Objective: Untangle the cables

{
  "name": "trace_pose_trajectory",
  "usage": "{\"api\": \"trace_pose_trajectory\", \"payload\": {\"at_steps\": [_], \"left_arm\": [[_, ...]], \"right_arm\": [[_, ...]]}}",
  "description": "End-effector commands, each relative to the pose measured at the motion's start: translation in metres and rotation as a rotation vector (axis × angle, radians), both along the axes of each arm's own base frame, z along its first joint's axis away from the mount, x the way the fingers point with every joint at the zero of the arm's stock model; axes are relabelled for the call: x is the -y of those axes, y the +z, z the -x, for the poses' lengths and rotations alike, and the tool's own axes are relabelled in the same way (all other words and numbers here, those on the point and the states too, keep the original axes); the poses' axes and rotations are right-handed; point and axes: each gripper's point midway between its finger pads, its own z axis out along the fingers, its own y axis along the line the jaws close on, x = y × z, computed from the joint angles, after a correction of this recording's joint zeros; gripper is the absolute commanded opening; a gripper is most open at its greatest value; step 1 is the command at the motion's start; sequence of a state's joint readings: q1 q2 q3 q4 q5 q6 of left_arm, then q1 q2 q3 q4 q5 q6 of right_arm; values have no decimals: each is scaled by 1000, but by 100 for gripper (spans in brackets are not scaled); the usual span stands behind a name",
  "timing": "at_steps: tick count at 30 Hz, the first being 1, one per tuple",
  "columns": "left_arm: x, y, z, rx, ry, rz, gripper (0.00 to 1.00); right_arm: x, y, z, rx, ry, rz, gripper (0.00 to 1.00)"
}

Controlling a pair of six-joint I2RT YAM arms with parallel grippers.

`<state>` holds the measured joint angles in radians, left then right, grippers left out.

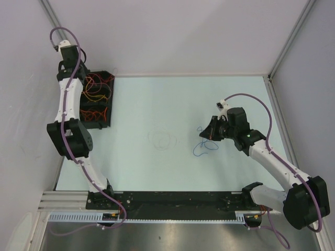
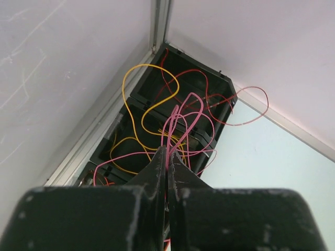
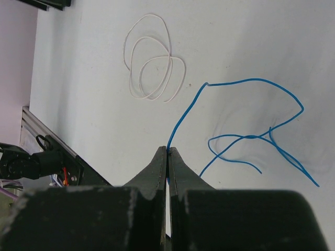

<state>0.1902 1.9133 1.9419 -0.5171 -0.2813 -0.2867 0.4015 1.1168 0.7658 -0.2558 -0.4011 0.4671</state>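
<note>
Pinching pink wire (image 2: pixel 183 112) over the black bin (image 2: pixel 209 83), left gripper (image 2: pixel 166 157) may drag tangled yellow loops (image 2: pixel 149 65) out; right gripper (image 3: pixel 167 154) clamps blue wire (image 3: pixel 246 83).

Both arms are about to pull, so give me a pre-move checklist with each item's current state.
1. Left gripper shut on pink cable: ok.
2. Pink cable free of the others in the bin: not ok, it loops among them, including the yellow cable.
3. Right gripper shut on blue cable: ok.
4. Blue cable apart from pale cable: ok, there is bare table between them.
5. Blue cable free of knots: cannot tell, it crosses itself.
</note>
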Motion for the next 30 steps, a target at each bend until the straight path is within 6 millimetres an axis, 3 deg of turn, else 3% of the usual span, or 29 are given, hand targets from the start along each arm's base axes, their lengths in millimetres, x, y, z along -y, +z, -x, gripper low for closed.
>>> {"api": "trace_pose_trajectory", "payload": {"at_steps": [1,11,19,30], "left_arm": [[-19,12,-2,63,25,-12,0],[-35,18,5,98,61,3,0],[-17,-15,-18,65,-71,47,0],[-18,-62,-29,-16,-104,52,0]], "right_arm": [[-3,3,-5,21,3,-19,0],[-7,0,-6,7,14,-28,0],[-7,-3,-6,-3,17,-25,0],[-6,-7,-5,-5,19,-21,0]]}}
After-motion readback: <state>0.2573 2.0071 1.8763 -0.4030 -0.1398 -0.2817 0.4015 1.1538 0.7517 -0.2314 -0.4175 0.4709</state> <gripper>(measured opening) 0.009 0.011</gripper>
